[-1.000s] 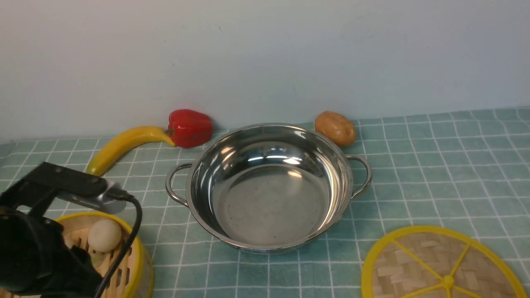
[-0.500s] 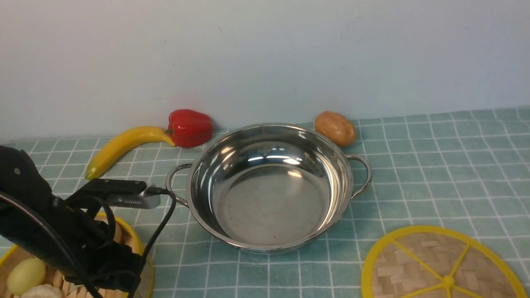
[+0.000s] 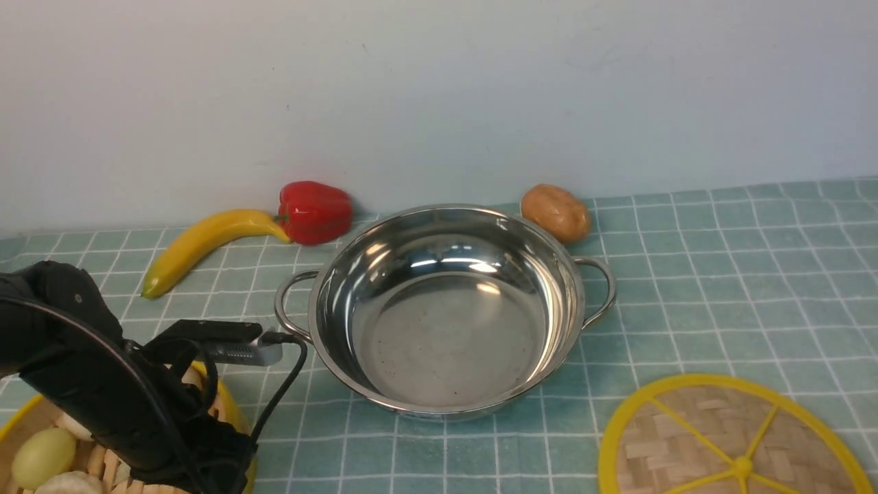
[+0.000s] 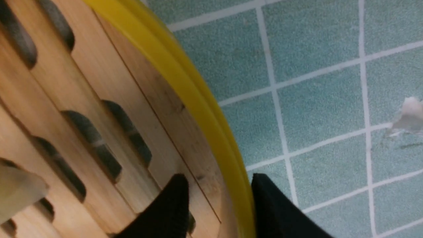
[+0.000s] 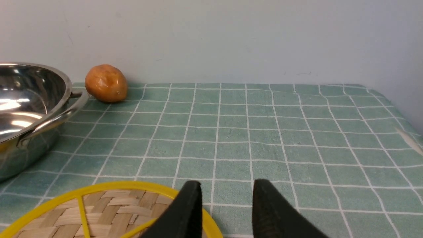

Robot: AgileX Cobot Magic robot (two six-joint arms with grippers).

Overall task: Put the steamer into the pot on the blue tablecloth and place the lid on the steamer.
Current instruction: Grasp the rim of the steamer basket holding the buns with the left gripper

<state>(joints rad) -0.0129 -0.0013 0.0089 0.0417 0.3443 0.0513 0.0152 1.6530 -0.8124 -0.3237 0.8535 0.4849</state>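
Front view, reading leftward to rightward of the pot [image 3: 446, 309]: steamer [image 3: 41, 446] not yet inside, left gripper [image 4: 219, 201] straddling its rim (contact unclear), pot empty on the blue tablecloth [image 3: 720, 274], lid [image 3: 730, 439] lying untouched, right gripper [image 5: 226, 205] out of view.

Mock kitchen tabletop: gridded tablecloth [image 3: 720, 274], steel pot [image 3: 446, 309], toy vegetables.

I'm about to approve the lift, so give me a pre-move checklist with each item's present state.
1. Left pincer straddles the steamer rim, one finger inside, one outside: ok.
2. Grip firmly closed on the rim: not yet.
3. Pot empty and ready: ok.
4. Lid away from the pot, flat on the blue tablecloth: ok.
5. Right pincer open, holding nothing: ok.
6. Food settled inside the steamer: ok.
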